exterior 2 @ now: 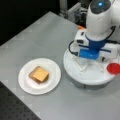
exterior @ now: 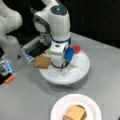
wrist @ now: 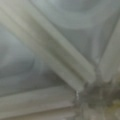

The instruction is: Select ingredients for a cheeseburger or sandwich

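Observation:
My gripper [exterior: 60,67] is lowered into the white round divided tray [exterior: 82,68], near its centre ridges; in a front view it shows below the blue wrist part [exterior 2: 88,65]. The wrist view holds only the tray's white dividers [wrist: 62,62], very close, with no fingers in it. A toast-brown bread square [exterior: 42,62] is held up by the other arm just beyond the tray's left edge. Behind the arm sit a red disc [exterior: 76,48], also seen on the tray's right [exterior 2: 114,68], and a bit of green [exterior: 49,52]. The white paper plate [exterior: 60,110] carries a small stack topped by a yellow-orange square [exterior: 75,112] [exterior 2: 38,74].
A second white arm [exterior: 10,25] stands at a front view's left, beside a grey box with blue lights [exterior: 27,51] and a small orange item [exterior: 9,79]. A black perforated board [exterior 2: 15,107] borders the grey table at a front view's bottom left.

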Motion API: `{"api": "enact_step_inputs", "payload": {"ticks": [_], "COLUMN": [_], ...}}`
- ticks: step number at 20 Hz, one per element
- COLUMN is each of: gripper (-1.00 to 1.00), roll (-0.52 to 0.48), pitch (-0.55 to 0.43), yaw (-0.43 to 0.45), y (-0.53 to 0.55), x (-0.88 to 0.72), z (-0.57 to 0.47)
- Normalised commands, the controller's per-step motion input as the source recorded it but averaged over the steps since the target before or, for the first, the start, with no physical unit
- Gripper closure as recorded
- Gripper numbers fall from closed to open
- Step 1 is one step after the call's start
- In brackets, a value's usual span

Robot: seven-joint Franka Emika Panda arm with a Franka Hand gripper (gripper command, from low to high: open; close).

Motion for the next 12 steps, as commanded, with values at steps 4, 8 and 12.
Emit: {"api": "enact_step_inputs", "payload": {"ticks": [4,8,12], "gripper": [-1.0,-1.0,-1.0], "roll": [0.259,0.224,0.164], "pitch": [-0.147,-0.146,-0.118], "yaw": [0.167,0.154,0.127], "y": [-0.09,-0.08,-0.02], "x": [-0.09,-0.07,-0.09], "z": [-0.19,-0.21,-0.17]}}
